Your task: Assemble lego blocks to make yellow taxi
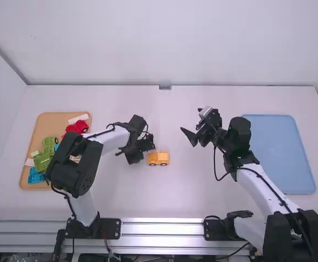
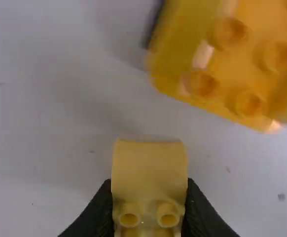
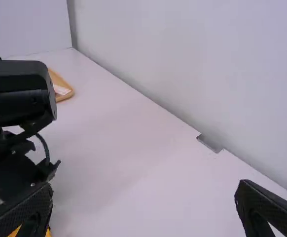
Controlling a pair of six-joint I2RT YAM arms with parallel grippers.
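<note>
Your left gripper (image 2: 149,210) is closed on 1 yellow block (image 2: 149,170), near the part-built taxi (image 1: 159,158) just below the high view's middle. Your right gripper (image 3: 146,202), right of that view's middle, stands wide open, holding nothing. The build looks partway: a yellow body already sits on dark wheels (image 1: 163,164), but bare studs (image 2: 248,102) suggest the held block remains to be added. Coloured blocks (image 1: 41,161) lie in the orange tray (image 1: 55,117), frame left.
</note>
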